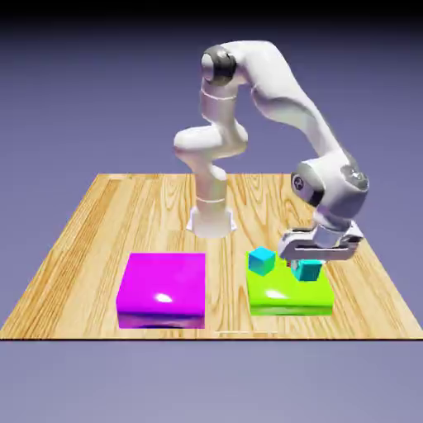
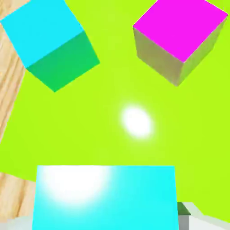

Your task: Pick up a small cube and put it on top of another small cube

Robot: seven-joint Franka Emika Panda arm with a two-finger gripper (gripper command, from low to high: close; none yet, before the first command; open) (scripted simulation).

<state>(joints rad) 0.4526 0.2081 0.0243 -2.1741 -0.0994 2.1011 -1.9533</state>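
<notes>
Held cube point(image 2: 105, 197) at bottom middle of hand view | gripper point(image 1: 312, 266) apparently pinching it | pink-topped cube point(image 2: 179, 38) hand-view only

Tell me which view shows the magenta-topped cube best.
Hand view: the magenta-topped cube sits on the lime-green pad, top and brownish sides clear. The exterior view shows none of it, probably hidden behind the arm.

Wooden table point(image 1: 91, 223) (bearing magenta pad point(image 1: 161, 289), lime pad point(image 1: 281, 299))

teal small cube point(image 1: 309, 269), magenta-topped another small cube point(image 2: 180, 37), lime pad point(image 1: 285, 295), magenta pad point(image 1: 162, 290).
</notes>
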